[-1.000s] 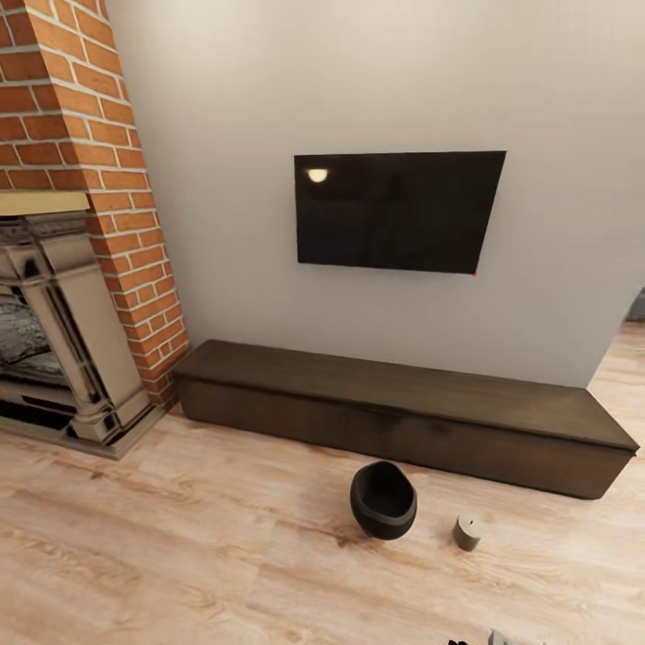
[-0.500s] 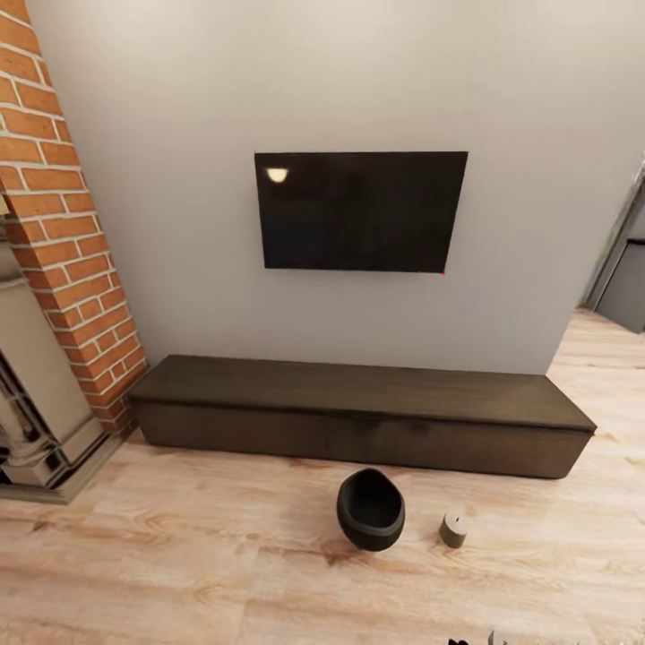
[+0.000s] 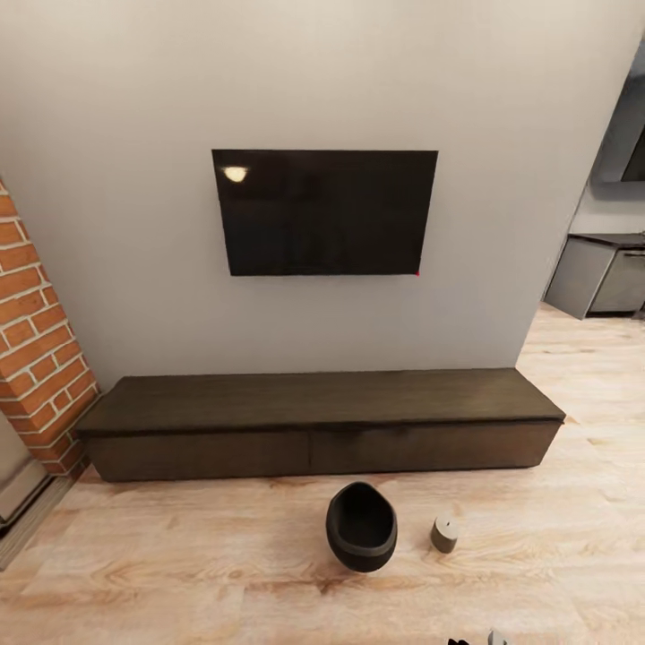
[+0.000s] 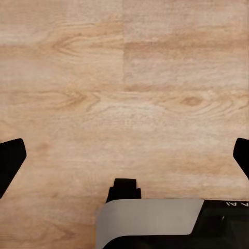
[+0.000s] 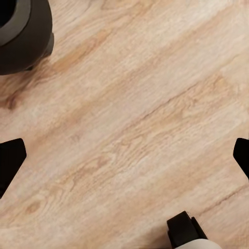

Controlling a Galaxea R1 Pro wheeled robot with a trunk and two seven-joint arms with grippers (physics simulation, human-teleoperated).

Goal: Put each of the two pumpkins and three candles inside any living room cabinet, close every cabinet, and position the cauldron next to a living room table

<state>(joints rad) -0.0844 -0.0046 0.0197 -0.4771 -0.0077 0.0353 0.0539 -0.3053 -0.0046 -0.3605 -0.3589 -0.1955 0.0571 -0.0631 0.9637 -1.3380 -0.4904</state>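
Right end effector (image 5: 124, 155) spread wide, empty, nearer the cauldron (image 5: 23, 33); candle (image 3: 443, 534) upright beside it; left end effector (image 4: 124, 155) likewise.

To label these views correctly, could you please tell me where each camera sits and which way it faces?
Head: high on the robot, facing the cabinet, cauldron, candle; no gripper clearly visible.
Left wrist: faces bare floor; left gripper fingertips at edges.
Right wrist: faces floor; right gripper fingertips.
Shared: head and right wrist show the cauldron.
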